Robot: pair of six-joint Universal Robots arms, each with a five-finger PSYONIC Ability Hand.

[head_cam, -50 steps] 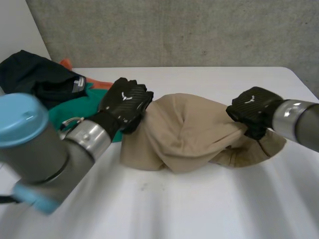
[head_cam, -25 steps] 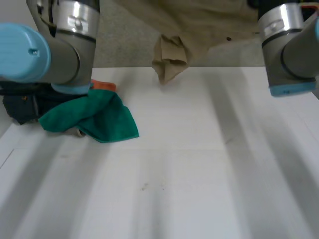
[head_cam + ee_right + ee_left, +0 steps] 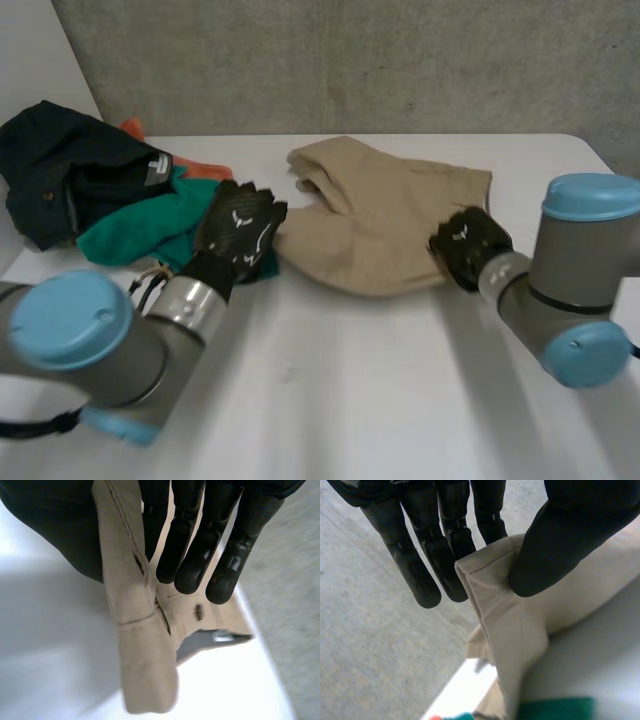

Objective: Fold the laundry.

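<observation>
A beige pair of shorts (image 3: 385, 225) lies spread on the white table (image 3: 330, 400), back of centre. My left hand (image 3: 238, 228) sits at its near left corner, and the left wrist view has the thumb and fingers (image 3: 427, 570) pinching a hemmed corner of the beige cloth (image 3: 505, 615). At the near right edge of the shorts is my right hand (image 3: 468, 245). Its wrist view shows the waistband strip (image 3: 135, 625), with a buttonhole, pinched between thumb and fingers (image 3: 200, 555).
A pile of laundry sits at the table's back left: a dark garment (image 3: 70, 165), a green cloth (image 3: 150, 225) and an orange piece (image 3: 205, 168) beneath. The green cloth is partly hidden behind my left hand. A grey wall (image 3: 350, 60) stands behind the table.
Half a second ago both arms held the shorts high above the table; now both hands are down and the shorts lie flatter and more spread than the bunched heap a second ago.
</observation>
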